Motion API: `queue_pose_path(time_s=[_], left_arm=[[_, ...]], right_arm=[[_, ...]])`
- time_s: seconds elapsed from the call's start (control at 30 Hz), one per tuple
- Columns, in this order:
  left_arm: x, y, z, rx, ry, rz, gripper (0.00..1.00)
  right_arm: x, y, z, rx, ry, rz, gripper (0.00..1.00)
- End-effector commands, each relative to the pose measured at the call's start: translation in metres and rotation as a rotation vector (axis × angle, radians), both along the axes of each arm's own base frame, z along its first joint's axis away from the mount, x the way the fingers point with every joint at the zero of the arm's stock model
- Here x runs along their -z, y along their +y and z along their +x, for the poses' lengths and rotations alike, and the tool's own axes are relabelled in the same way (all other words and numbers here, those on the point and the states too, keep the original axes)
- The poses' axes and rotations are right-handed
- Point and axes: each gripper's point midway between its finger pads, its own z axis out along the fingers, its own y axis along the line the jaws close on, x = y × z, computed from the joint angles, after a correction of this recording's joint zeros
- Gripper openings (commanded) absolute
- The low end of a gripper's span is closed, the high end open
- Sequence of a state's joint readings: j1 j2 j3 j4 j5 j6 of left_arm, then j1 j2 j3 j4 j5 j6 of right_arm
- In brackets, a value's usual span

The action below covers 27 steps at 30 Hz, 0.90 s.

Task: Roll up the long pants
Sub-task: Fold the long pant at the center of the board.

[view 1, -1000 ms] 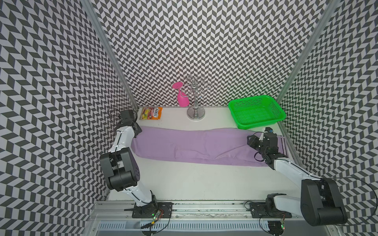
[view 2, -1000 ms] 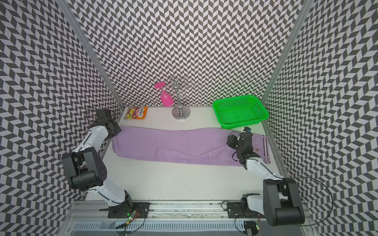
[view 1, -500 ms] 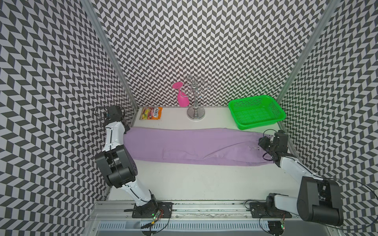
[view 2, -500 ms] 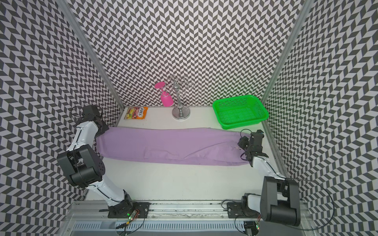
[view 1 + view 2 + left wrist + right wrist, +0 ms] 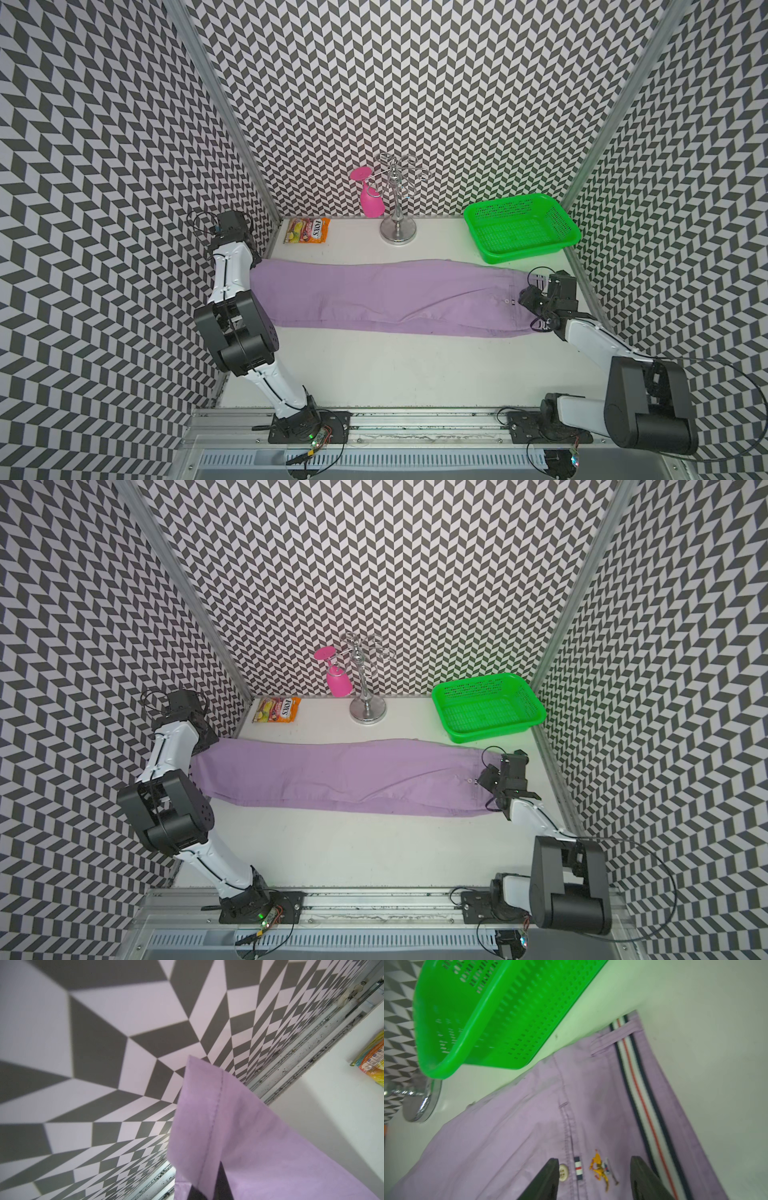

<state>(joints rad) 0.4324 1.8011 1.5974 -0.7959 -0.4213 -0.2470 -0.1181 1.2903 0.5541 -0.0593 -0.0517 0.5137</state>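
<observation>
Bright even light, soft shadows; wrist views blurred, edges warped

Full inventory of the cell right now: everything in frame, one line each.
pants: 1, lilac, laid lengthwise across the table's middle
snack packet: 1, orange-yellow, back left corner
glass: 1, pink, hanging upside down on the stand
stand: 1, chrome, back centre
basket: 1, green, back right
table: 1, white, under everything
left hand: 1, black, shut on the pants' leg hem
right hand: 1, black, open at the waistband end
</observation>
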Motion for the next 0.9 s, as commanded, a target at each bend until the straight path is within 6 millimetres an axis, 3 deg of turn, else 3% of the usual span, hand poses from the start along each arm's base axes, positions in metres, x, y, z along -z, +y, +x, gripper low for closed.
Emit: queue_pose_path(time_s=[0.0, 0.1, 0.3, 0.47, 0.6, 0.67, 0.8, 0.83, 0.87], left_arm=[[-0.007, 0.003, 0.0, 0.002, -0.005, 0.011, 0.0], [-0.005, 0.003, 0.0, 0.001, -0.001, 0.01, 0.0], [-0.012, 0.003, 0.004, 0.008, -0.013, 0.015, 0.0], [-0.013, 0.002, 0.006, 0.018, -0.022, 0.008, 0.0], [-0.014, 0.002, 0.006, 0.017, -0.017, 0.009, 0.0], [-0.016, 0.002, 0.006, 0.014, -0.022, 0.01, 0.0], [-0.018, 0.002, 0.008, 0.018, -0.028, 0.007, 0.0], [-0.019, 0.002, 0.009, 0.019, -0.03, 0.006, 0.0], [-0.021, 0.001, 0.009, 0.022, -0.032, 0.005, 0.0]], right_arm=[[-0.015, -0.019, 0.005, 0.052, -0.035, -0.053, 0.61], [-0.01, -0.028, 0.003, 0.081, -0.031, -0.062, 0.62], [0.025, -0.024, 0.004, 0.069, 0.057, -0.028, 0.54], [0.025, -0.022, 0.008, 0.075, 0.039, -0.003, 0.32], [0.009, -0.033, 0.009, 0.117, 0.016, -0.052, 0.07], [0.0, -0.037, 0.008, 0.135, -0.003, -0.07, 0.0], [-0.017, -0.045, 0.004, 0.161, -0.011, -0.101, 0.0], [-0.018, -0.049, -0.001, 0.183, -0.002, -0.111, 0.07], [-0.017, -0.052, -0.006, 0.197, -0.001, -0.115, 0.25]])
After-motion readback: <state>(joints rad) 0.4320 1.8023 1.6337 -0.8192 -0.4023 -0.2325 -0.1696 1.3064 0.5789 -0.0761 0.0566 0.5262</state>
